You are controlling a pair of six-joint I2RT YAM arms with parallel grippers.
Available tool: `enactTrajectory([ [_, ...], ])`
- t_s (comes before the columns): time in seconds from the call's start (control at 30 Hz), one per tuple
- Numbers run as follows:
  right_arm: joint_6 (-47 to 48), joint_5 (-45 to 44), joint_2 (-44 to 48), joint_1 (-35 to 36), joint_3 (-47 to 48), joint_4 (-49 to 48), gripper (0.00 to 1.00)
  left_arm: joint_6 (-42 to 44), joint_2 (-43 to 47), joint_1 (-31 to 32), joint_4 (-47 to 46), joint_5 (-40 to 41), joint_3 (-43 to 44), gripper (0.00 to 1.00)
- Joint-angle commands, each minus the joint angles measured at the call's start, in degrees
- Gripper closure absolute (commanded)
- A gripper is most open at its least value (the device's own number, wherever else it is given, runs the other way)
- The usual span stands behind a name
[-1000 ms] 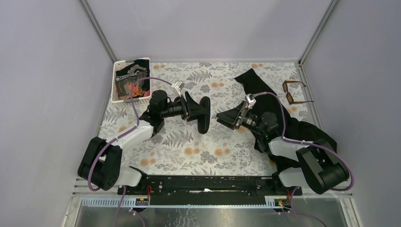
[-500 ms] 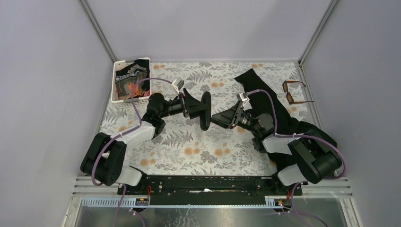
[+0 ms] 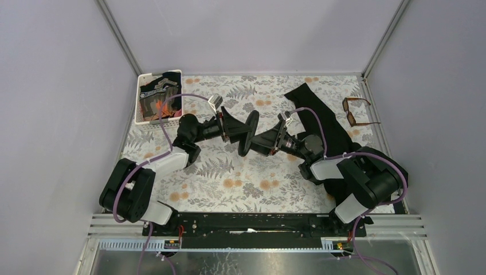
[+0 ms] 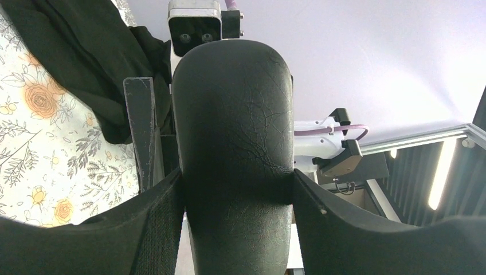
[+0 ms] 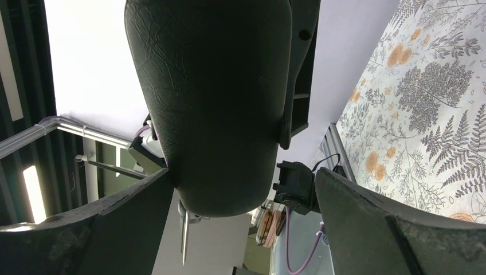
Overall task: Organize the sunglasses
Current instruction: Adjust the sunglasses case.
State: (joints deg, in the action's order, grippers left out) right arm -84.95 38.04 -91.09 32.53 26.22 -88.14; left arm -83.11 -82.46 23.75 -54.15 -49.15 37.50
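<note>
The sunglasses (image 3: 356,111), amber-brown with dark lenses, lie at the back right of the table, far from both grippers. Above the table's middle my left gripper (image 3: 239,133) is shut on a black oblong glasses case (image 3: 250,123). In the left wrist view the case (image 4: 232,132) fills the space between both fingers (image 4: 155,229). My right gripper (image 3: 262,141) stands open just right of the case. In the right wrist view the case's rounded end (image 5: 212,97) sits between the wide jaws, close to the left finger (image 5: 103,229) and apart from the right one.
A black cloth (image 3: 321,114) stretches from the back of the table down under the right arm. A white tray (image 3: 141,103) with dark and orange items stands at the back left. Purple-grey walls close in on both sides.
My right gripper has moved left until its open jaws reach the case's lower end. The left arm has shifted the case slightly up and back, tilting it.
</note>
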Motion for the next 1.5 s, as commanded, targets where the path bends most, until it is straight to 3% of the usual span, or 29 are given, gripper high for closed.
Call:
enactTrajectory([
  [0.0,-0.1,-1.1,-0.3,1.0,1.9,-9.9,0.01,-1.9,-0.4,0.3,-7.8,-0.4,-1.4,1.00],
  [0.17,-0.2,-2.1,-0.2,1.0,2.1,-9.9,0.07,-3.7,-0.6,0.3,-10.5,0.3,-2.6,1.00],
  [0.37,-0.8,-2.6,-0.5,1.9,4.7,-9.9,0.06,-4.6,-0.3,0.3,-11.8,2.2,-4.1,1.00],
  [0.57,-1.2,-3.8,-0.5,2.1,3.5,-10.0,0.13,-4.9,-0.8,0.3,-9.6,4.0,-4.5,1.00],
  [0.7,-1.5,-4.6,0.1,2.2,2.4,-9.9,0.27,-6.5,-1.8,0.3,-12.2,4.8,-5.0,1.00],
  [0.83,-1.3,-4.8,0.9,2.1,1.6,-9.9,0.48,-7.2,-2.5,0.3,-11.8,5.3,-5.0,0.99],
  [0.9,-1.2,-5.1,1.4,2.1,1.0,-9.9,0.60,-5.2,-2.2,0.2,-7.9,5.0,-4.2,0.55],
  [0.93,-1.1,-5.3,1.8,2.1,0.6,-9.8,0.66,-3.9,-1.7,0.2,-6.1,4.7,-3.7,0.25],
  [0.97,-0.8,-5.1,2.3,2.1,-0.2,-9.6,0.73,-2.6,-1.0,0.2,-4.4,4.4,-3.2,0.07],
  [1.0,-0.6,-4.6,2.7,2.1,-0.6,-9.2,0.81,-0.7,-0.1,0.2,-1.6,4.2,-2.9,0.02],
  [1.1,-0.1,-2.4,3.3,2.0,-1.3,-7.1,1.00,6.1,3.7,-0.2,10.0,4.5,-0.5,0.01],
  [1.27,0.6,2.2,4.1,1.0,-2.5,-3.3,1.00,20.0,10.2,-3.5,34.2,7.2,3.6,0.01],
  [1.47,6.3,5.8,9.6,-2.0,-4.4,6.5,1.00,26.8,17.1,-5.2,45.1,14.2,2.6,0.01],
])
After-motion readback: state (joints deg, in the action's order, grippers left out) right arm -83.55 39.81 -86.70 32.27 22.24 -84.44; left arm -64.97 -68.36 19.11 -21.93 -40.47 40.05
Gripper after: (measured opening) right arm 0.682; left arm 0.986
